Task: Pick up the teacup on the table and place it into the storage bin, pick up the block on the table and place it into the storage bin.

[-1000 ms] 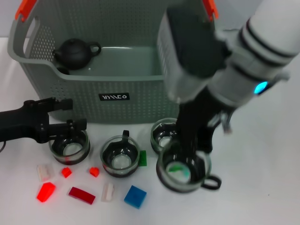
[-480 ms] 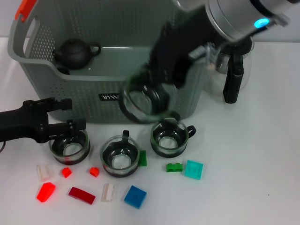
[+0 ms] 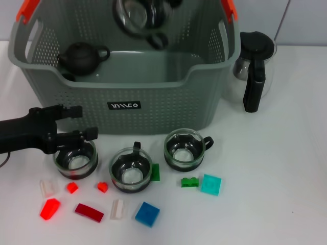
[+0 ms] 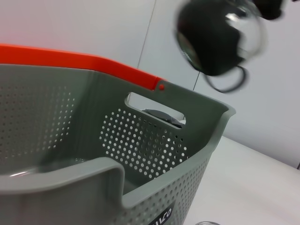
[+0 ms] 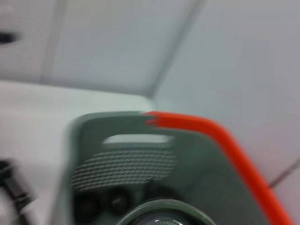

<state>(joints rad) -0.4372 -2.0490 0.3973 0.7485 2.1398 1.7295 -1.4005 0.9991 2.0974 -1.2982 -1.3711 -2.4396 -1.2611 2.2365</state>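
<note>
White tabletop [image 3: 286, 168] is filling the lower half of the head view, with the grey storage bin [image 3: 127, 97] standing across the upper left and centre. A glass teacup [image 3: 138, 15] is hanging at the top centre of that view, above the bin's open interior; the left wrist view is showing the same cup [image 4: 220, 37] in the air at upper right, over the bin's rim [image 4: 187, 101]. The right gripper itself is lying mostly out of frame above it, but its fingers are pinching the cup. A black teapot [image 3: 82, 57] is sitting inside the bin at its left end. The left gripper [image 3: 74, 122] is resting at the left edge, fingers spread, just above one teacup [image 3: 75, 159]; two more cups [image 3: 132, 171] [image 3: 184, 149] are standing in front of the bin. Coloured blocks, among them a blue block [image 3: 147, 213], are lying along the bottom. A glass coffee pot [image 3: 254, 66] is standing at upper right.
</note>
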